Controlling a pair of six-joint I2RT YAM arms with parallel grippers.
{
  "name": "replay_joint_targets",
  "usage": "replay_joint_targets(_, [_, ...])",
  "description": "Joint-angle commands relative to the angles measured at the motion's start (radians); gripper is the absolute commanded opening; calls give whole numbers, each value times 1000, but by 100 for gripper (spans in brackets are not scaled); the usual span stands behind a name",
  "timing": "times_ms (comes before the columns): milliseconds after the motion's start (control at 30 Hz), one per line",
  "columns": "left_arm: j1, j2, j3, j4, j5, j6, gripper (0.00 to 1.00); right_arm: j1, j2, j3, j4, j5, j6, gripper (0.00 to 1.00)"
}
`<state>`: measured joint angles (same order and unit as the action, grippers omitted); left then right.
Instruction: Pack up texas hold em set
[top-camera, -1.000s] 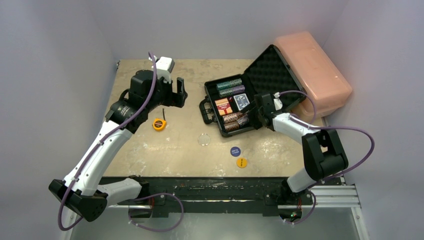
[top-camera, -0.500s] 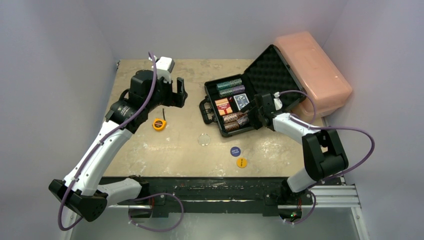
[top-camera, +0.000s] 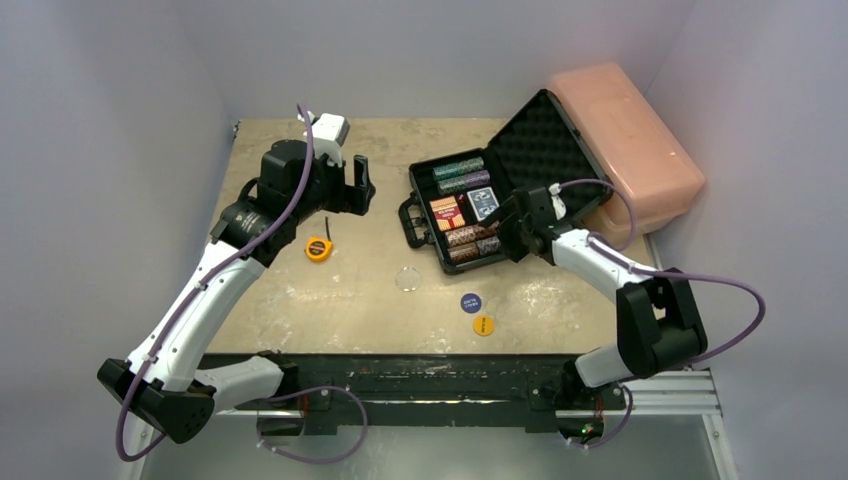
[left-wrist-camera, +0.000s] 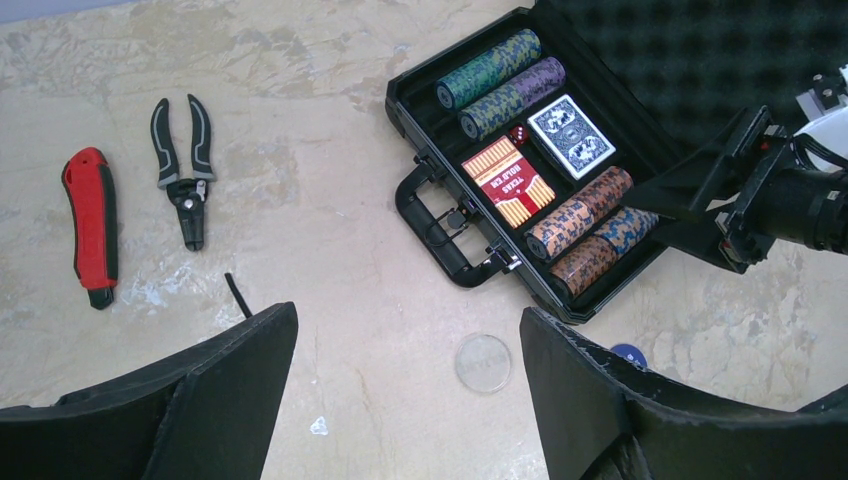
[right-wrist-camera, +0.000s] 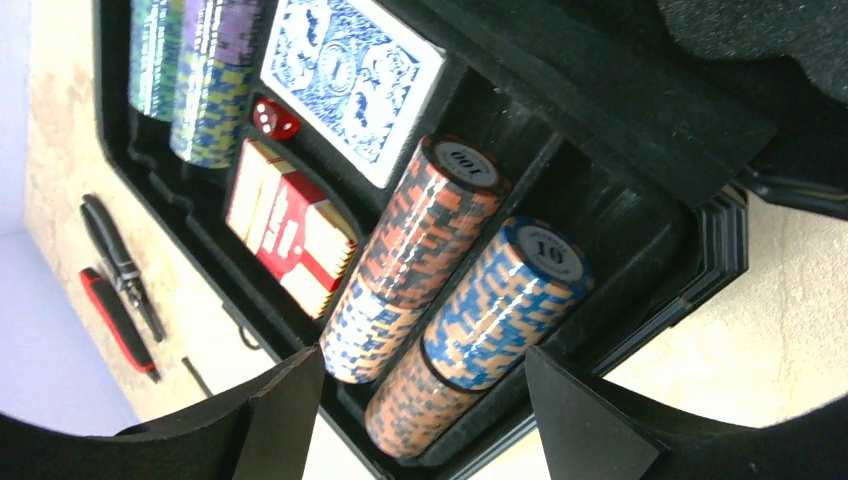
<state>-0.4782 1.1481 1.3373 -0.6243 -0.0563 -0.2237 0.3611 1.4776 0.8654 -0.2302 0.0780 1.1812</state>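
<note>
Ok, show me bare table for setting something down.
Bare: the near-left table, bordered by the tape measure, clear button and front edge. Also between pliers and briefcase. Crowded: its right side, with the right hand and pink box.

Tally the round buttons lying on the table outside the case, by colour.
clear button: 1
blue button: 1
yellow button: 1
Total: 3

Pliers, red knife — pink box
</note>
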Motion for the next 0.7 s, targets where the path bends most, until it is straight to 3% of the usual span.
replay_joint_targets(0, [3,-1,19,12,9,10,81,10,-68,46,-30,-20,-28,78])
replay_joint_targets(167, [3,-3,17,13,9,11,81,9,-111,52,-22,-4,-67,78])
replay_joint_targets(400, [3,-5,17,14,7,12,81,9,-122,115,-29,24,-245,75])
replay_joint_targets(600, [3,-4,17,13,6,11,81,9,-148,124,-17,-40,-418,78])
replay_joint_targets(667, [3,-6,17,13,7,12,81,10,-154,127,-32,-65,-464,83])
